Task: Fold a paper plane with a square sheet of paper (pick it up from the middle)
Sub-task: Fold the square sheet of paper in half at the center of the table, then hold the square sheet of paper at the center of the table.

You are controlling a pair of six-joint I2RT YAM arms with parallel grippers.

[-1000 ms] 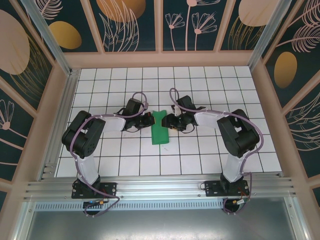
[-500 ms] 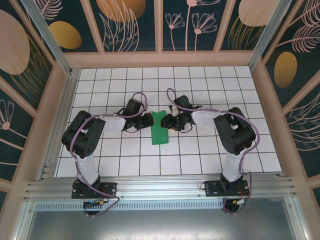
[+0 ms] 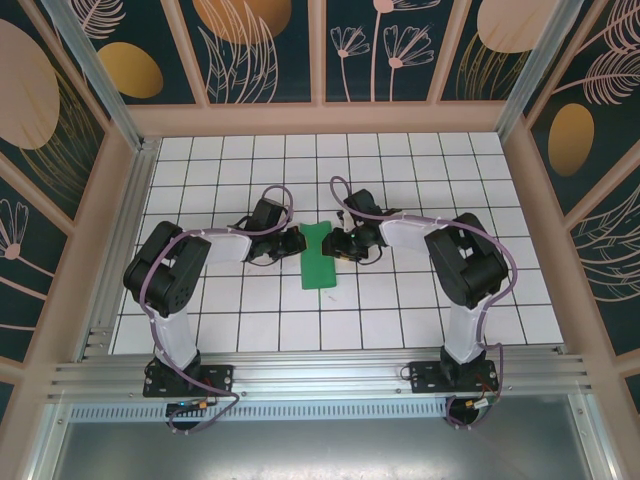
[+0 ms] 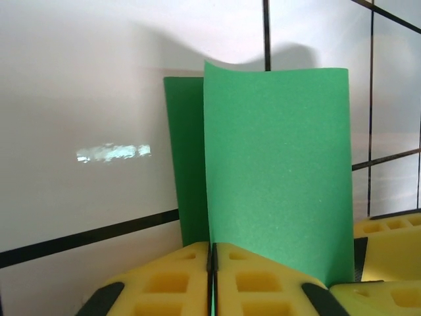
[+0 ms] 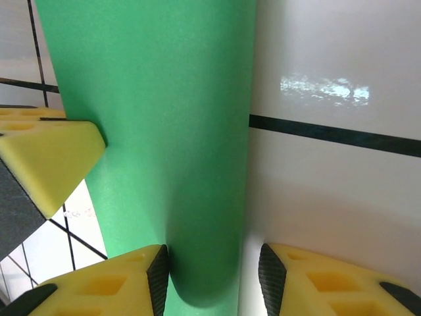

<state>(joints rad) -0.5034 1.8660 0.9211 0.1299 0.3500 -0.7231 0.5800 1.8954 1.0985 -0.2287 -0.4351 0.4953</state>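
The square sheet of paper [image 3: 318,258] is bright green and lies folded lengthwise into a narrow rectangle in the middle of the table. In the left wrist view its upper layer [image 4: 276,171] stands up from the tiles. My left gripper [image 3: 298,241] is shut on the sheet's left edge, its yellow pads [image 4: 263,283] pressed together with a sliver of green between them. My right gripper [image 3: 333,243] is open at the sheet's right side. In the right wrist view its fingers [image 5: 309,283] straddle the rounded fold [image 5: 197,197]; the left pad touches the paper, the right pad stands apart from it.
The table is white grid tiles [image 3: 420,300] inside a wooden frame with patterned walls [image 3: 320,115]. An aluminium rail [image 3: 320,375] runs along the near edge by both arm bases. A yellow finger of the left gripper [image 5: 39,158] shows beyond the paper in the right wrist view.
My right gripper has slid a little left onto the sheet's right side and its jaws have narrowed. The left gripper and the sheet stay where they were.
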